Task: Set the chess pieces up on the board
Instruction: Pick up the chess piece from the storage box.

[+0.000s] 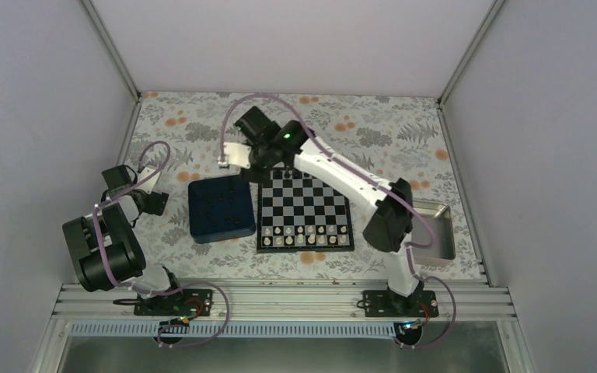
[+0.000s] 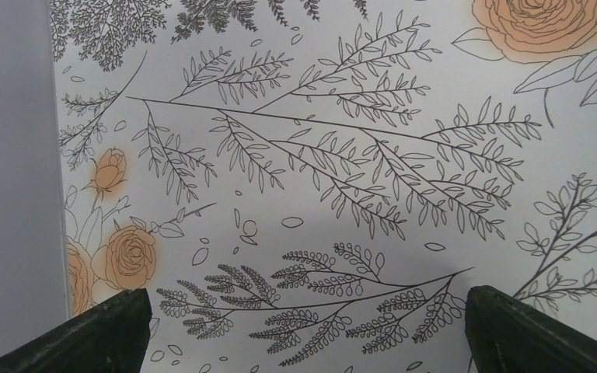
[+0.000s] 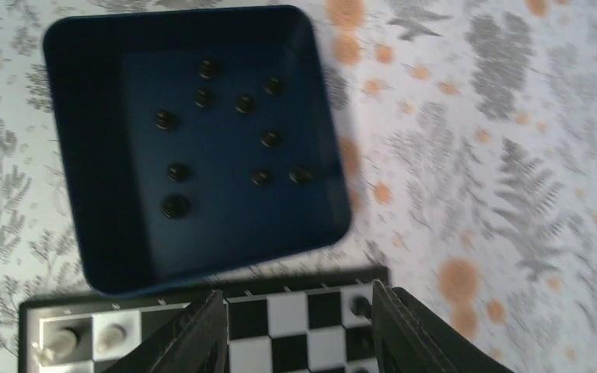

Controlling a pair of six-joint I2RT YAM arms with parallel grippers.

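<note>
Your right gripper [image 3: 295,330] hangs over the far-left corner of the board [image 1: 304,208], fingers half parted and empty; your left gripper [image 2: 303,330] idles wide open. Ten black chess pieces [image 3: 243,103] wait in the blue tray [image 3: 85,194], so you probably need to reach there next and pinch one.

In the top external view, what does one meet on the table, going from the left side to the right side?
left arm → dark blue tray → chessboard → silver metal tray

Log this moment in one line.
right gripper: open, empty, over board far-left corner | left gripper: open, over floral tablecloth | black chess pieces: several in blue tray | white pieces: near rows
</note>
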